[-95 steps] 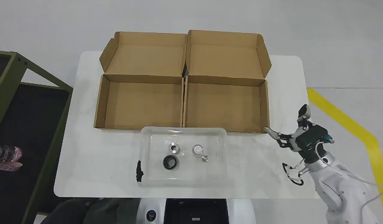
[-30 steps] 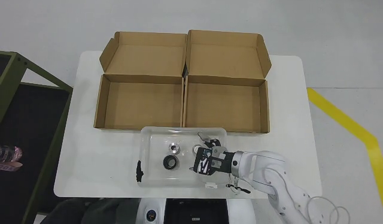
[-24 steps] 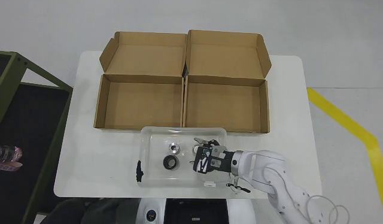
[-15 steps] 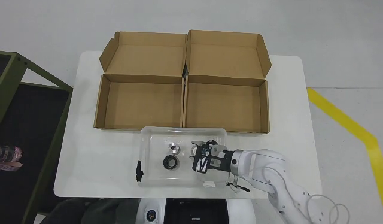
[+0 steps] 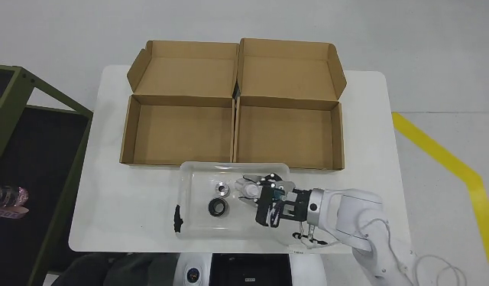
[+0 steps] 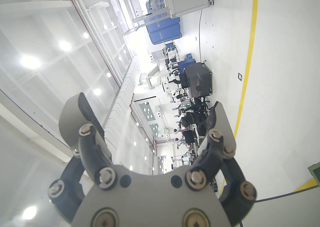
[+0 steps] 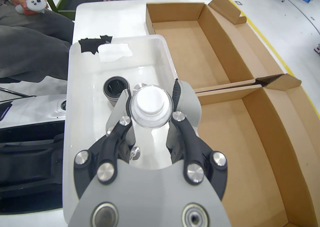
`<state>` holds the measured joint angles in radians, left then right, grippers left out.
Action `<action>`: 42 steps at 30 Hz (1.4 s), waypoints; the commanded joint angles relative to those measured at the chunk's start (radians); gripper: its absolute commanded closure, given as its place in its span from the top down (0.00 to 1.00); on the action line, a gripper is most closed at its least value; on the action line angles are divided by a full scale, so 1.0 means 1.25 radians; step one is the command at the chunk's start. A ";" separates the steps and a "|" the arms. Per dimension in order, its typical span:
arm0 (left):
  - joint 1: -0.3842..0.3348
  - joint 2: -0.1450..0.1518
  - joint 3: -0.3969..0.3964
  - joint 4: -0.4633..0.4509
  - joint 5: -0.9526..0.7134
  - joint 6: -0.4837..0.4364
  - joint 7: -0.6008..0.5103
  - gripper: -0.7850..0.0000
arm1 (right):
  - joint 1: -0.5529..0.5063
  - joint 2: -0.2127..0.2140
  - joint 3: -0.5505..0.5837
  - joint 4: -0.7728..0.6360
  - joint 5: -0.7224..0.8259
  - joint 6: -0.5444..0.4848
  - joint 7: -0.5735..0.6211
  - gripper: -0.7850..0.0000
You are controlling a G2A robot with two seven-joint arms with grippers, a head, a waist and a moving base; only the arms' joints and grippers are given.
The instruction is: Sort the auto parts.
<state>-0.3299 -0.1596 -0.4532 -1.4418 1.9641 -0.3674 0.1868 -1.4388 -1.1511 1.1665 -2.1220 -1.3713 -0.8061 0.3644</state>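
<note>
Grab over clear tray
Right gripper fingers grip a white round part, likely box-bound; left gripper fingers gape, idle.

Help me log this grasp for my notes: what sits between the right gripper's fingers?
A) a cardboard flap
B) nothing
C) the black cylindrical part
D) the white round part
D: the fingers of the right gripper press on both sides of the white round part, while the black cylindrical part stands apart in the clear bin.
</note>
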 commanded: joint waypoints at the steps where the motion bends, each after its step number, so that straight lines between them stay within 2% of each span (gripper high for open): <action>1: 0.000 0.000 0.000 0.000 0.000 0.000 0.000 1.00 | 0.001 0.002 0.007 -0.010 0.006 0.000 -0.005 0.00; 8: 0.000 0.000 0.000 0.000 0.000 0.000 0.000 1.00 | 0.014 0.006 0.029 -0.029 0.041 0.004 -0.028 0.00; 21: 0.000 0.000 0.000 0.000 0.000 0.000 0.000 1.00 | 0.079 0.004 0.041 0.065 0.140 0.044 -0.105 0.00; 32: 0.000 0.000 0.000 0.000 0.000 0.000 0.000 1.00 | 0.132 0.003 0.051 0.106 0.204 0.080 -0.099 0.00; 42: 0.000 0.000 0.000 0.000 0.000 0.000 0.000 1.00 | 0.225 -0.006 0.011 0.208 0.219 0.135 -0.055 0.00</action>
<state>-0.3299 -0.1596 -0.4532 -1.4418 1.9641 -0.3674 0.1868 -1.1691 -1.1578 1.1847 -1.8749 -1.0979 -0.6425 0.2897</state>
